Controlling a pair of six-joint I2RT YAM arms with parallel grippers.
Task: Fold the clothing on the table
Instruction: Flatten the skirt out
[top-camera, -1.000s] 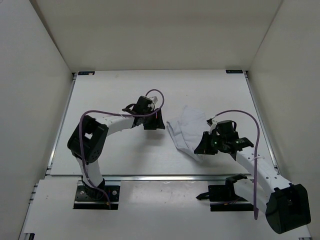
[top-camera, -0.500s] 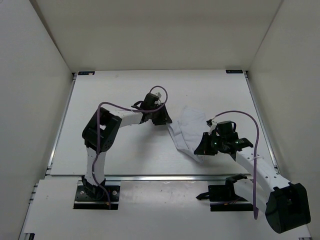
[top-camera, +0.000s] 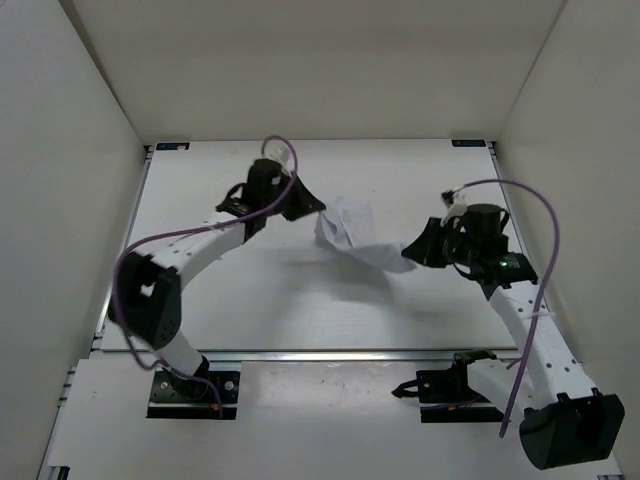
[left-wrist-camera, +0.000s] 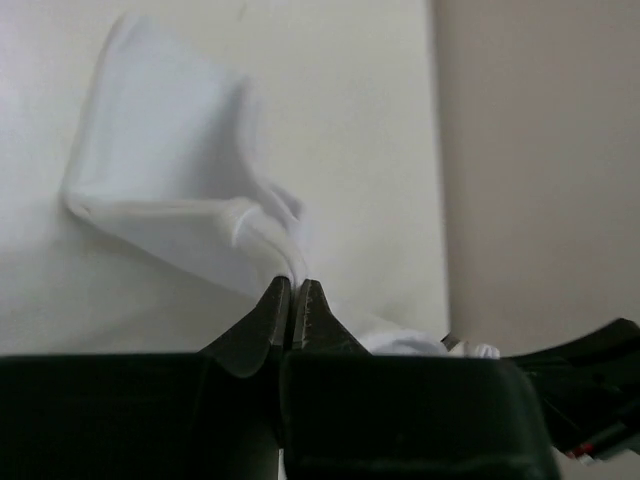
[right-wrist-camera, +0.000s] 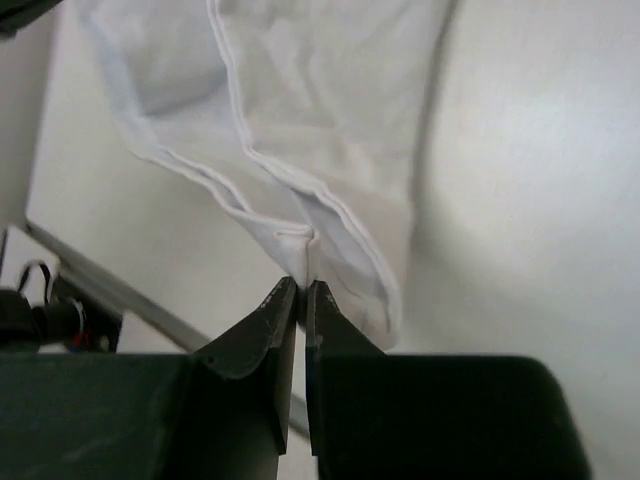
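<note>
The left hand (left-wrist-camera: 293, 292) is shut tight on one edge of the cloth (left-wrist-camera: 165, 170). Its two black fingers (left-wrist-camera: 262, 320) press together, and a small pinch of white cloth sticks out right at the tips. From that pinch the cloth spreads away in soft folds, with a thick hem (left-wrist-camera: 150, 208) along one side.

The right hand (right-wrist-camera: 302, 290) is shut too, and it grips the other end of the cloth. Its fingers (right-wrist-camera: 265, 330) meet on a bit of hem, and the cloth fans out from there in a few layers with hems running side by side.

From above, the cloth runs like a short band between the two hands. It is wide and bunched near the left hand and thin near the right hand. It looks lifted off the tabletop (top-camera: 230, 300), since a faint grey shadow (top-camera: 340, 285) lies on the tabletop below it, on the side nearer the arms. The cloth is over the middle of the tabletop.

The left arm (top-camera: 200, 250) reaches far in from the near left corner. The right arm (top-camera: 530, 320) reaches in from the near right. A purple cable (top-camera: 185, 236) loops along each arm. White walls (top-camera: 300, 70) stand on three sides, and a thin metal rail (top-camera: 300, 353) runs along the tabletop's near edge
</note>
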